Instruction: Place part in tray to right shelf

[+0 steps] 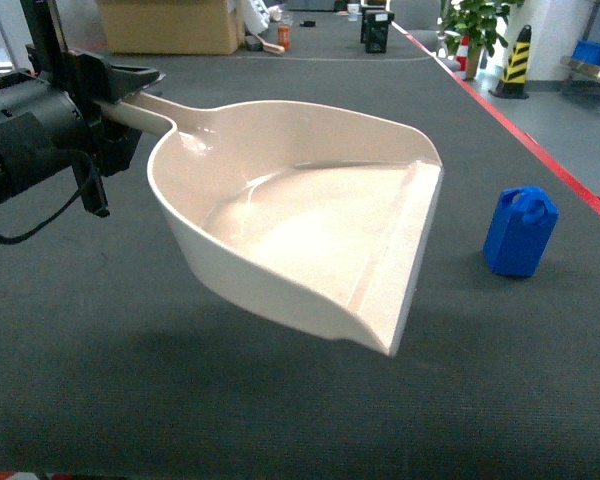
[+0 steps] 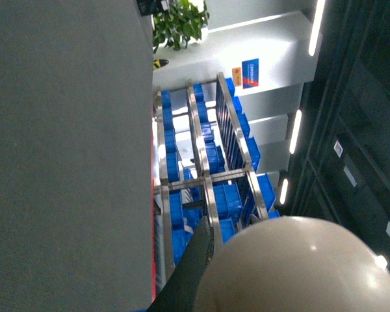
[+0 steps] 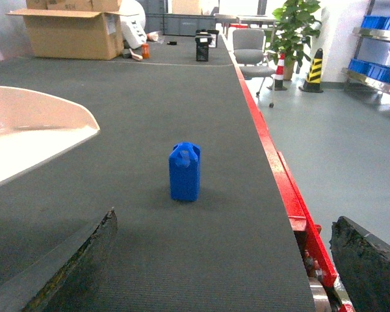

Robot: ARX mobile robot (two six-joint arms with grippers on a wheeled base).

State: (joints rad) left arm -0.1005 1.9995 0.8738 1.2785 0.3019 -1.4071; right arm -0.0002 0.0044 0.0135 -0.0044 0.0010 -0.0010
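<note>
We saw the left gripper point(image 1: 115, 95) at the upper left of the head view clenched on the long handle of the cream tray point(image 1: 310, 225), which hung tilted above the dark belt point(image 1: 130, 400). The small blue part point(image 1: 520, 231) stood upright on the belt at the right, well apart from the tray's flat lip. Low in the right wrist view, the right gripper point(image 3: 221, 260) was spread wide, grasping nothing. The steel shelf point(image 2: 208, 169) with blue crates point(image 2: 211, 156) showed in the left wrist view.

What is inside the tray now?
Nothing shows inside the tray; its floor looks bare. The part stands on the dark surface to its right. The near wall hides a little of the floor.
</note>
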